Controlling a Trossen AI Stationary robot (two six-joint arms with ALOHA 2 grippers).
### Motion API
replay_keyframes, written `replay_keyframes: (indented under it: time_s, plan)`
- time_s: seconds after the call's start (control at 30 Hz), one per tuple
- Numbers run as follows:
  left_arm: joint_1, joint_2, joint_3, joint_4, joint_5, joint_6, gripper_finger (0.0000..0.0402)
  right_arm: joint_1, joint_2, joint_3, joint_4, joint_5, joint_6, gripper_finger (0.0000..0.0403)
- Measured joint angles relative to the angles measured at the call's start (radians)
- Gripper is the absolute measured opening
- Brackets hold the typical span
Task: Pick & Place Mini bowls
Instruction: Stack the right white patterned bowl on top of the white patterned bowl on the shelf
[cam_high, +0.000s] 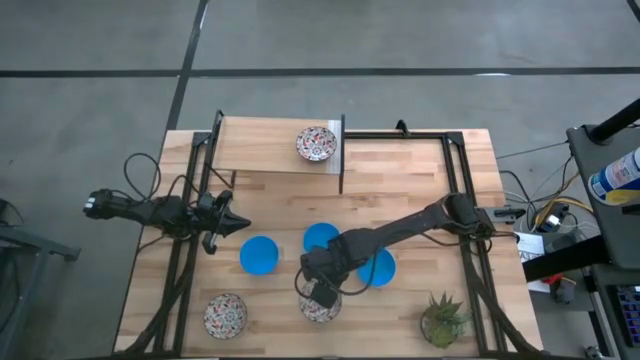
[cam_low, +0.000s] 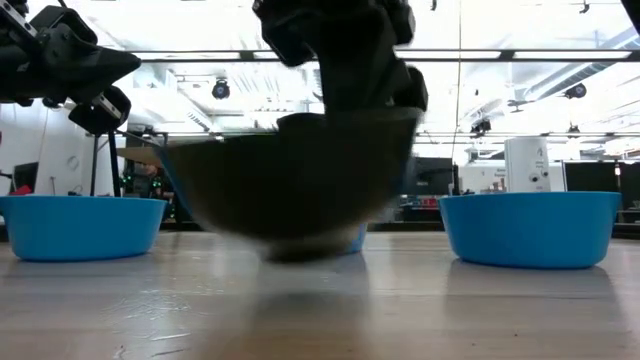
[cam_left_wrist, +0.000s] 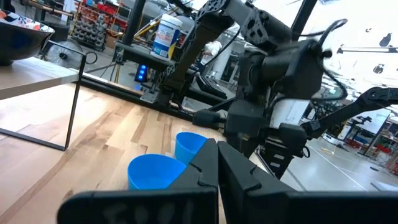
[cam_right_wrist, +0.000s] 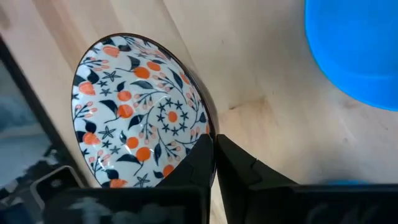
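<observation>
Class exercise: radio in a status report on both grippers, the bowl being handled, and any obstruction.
Right gripper shut on patterned bowl rim at front edge. Left gripper shut, idle at left. Blue bowl close beside.

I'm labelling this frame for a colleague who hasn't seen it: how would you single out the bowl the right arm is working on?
Start at the wooden table and go to its near edge, left of the potted plant. There the right tool is shut on the rim of a patterned bowl, between the other near-edge patterned bowl and a blue bowl. It alone has a tool on it.

two blue bowls (cam_left_wrist: 163, 168), right arm (cam_left_wrist: 273, 93) beyond
</observation>
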Motion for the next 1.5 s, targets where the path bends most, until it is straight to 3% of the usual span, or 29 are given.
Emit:
replay_keyframes:
  time_s: [0.5,0.8,1.17,1.5]
  plan:
    - [0.0,0.0,0.0,0.0,0.0,0.0,0.0,-0.074,0.0,0.304,-0.228,0.0,0.106,0.001]
    - [0.0,0.0,0.0,0.0,0.0,0.0,0.0,-0.174,0.0,0.465,-0.351,0.007,0.151,0.0011]
    - [0.0,0.0,0.0,0.0,0.0,0.0,0.0,-0.342,-0.078,0.482,-0.388,-0.036,0.222,0.0011]
    - [0.0,0.0,0.0,-0.001,0.0,0.0,0.0,-0.504,-0.175,0.482,-0.363,0.028,0.222,0.0011]
